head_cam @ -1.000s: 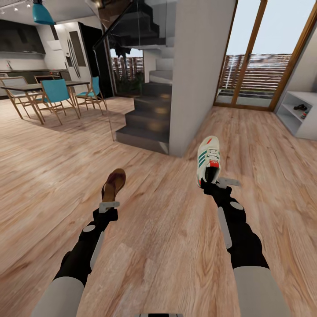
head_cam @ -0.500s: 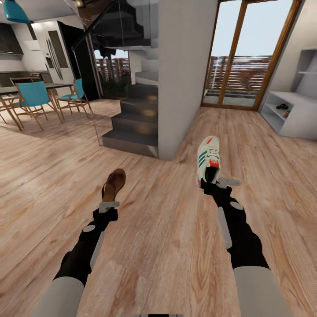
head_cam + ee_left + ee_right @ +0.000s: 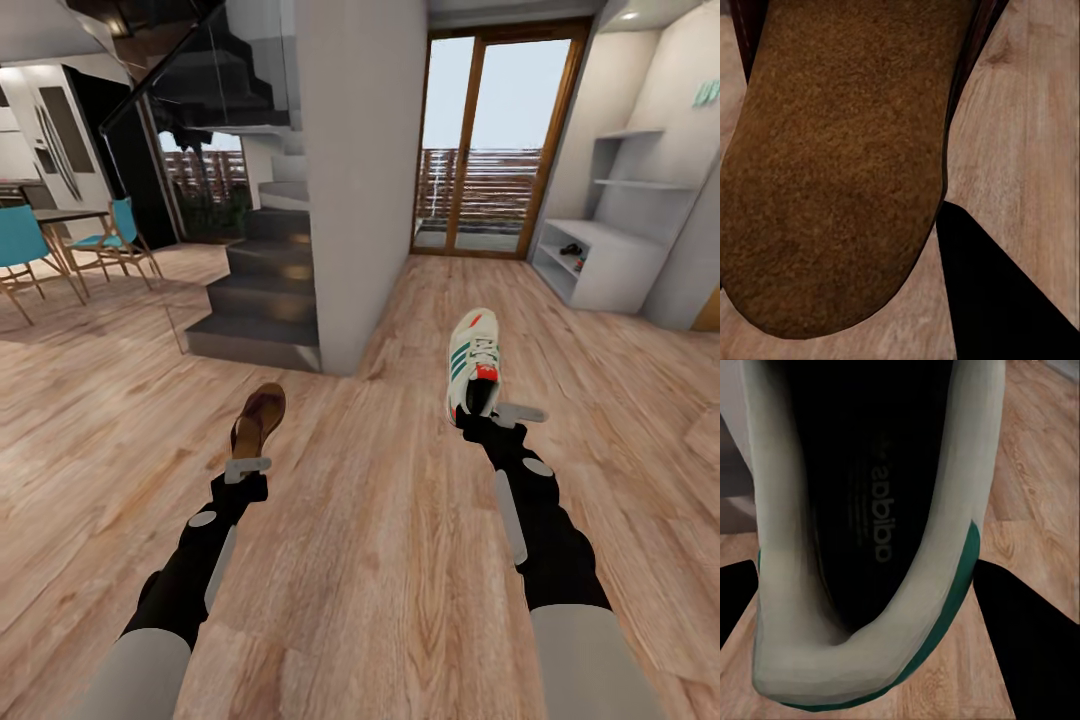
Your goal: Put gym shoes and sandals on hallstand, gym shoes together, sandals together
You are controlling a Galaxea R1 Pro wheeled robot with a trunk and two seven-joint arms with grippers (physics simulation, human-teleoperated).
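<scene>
Head view: the left gripper (image 3: 247, 462) pinches the heel end of a brown sandal (image 3: 259, 418), held out over the corridor floor (image 3: 380, 560) with its toe pointing away; the right gripper (image 3: 490, 412) is clamped on the heel of a cream gym shoe (image 3: 472, 363) with green side stripes and red accents, likewise carried above the planks. Far ahead at right, the pale hallstand (image 3: 610, 270) stands against the wall beside the glazed door (image 3: 490, 140); small dark items lie on its low shelf, too small to identify. A dark staircase (image 3: 255, 290) rises at centre left. Left wrist view: the sandal's brown footbed (image 3: 840, 165) lies close to the lens, with floor behind. Right wrist view: the gym shoe's dark insole (image 3: 870, 502) and cream collar sit between the black fingers (image 3: 1027, 637).
</scene>
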